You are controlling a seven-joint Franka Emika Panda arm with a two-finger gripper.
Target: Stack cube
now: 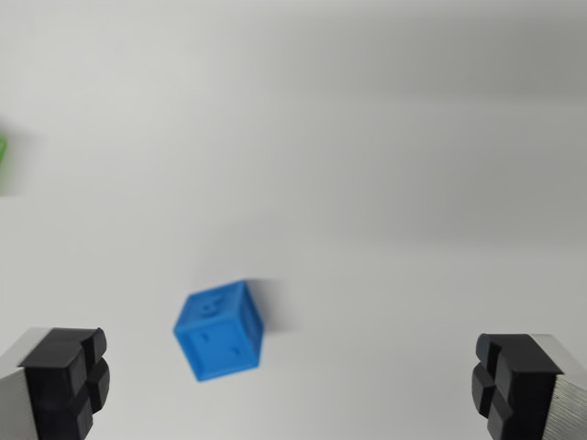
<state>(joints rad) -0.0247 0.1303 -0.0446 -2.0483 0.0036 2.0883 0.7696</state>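
Cube, blue point(219, 331): sat in the lower left-centre of the frame, on the white table point(385, 183); turned at an angle so one corner edge faced the camera; small raised marks on its faces, too blurred to read.
Green object point(3, 161): only a sliver showed at the far left edge, upper half of the frame; blurred, shape could not be told; well apart from the blue cube.
Left finger pad point(69, 380): black, ribbed, in the bottom left corner; near the blue cube but clear of it.
Gripper point(293, 385): spread wide, nearly the full frame width between the pads; held nothing; blue cube lay between the pads, closer to the left one, slightly higher in frame than the tips.
Right finger pad point(509, 380): black, in the bottom right corner; well apart from the cube.
Table: plain white, bare across the centre and right; soft shadow beside the cube on its right.
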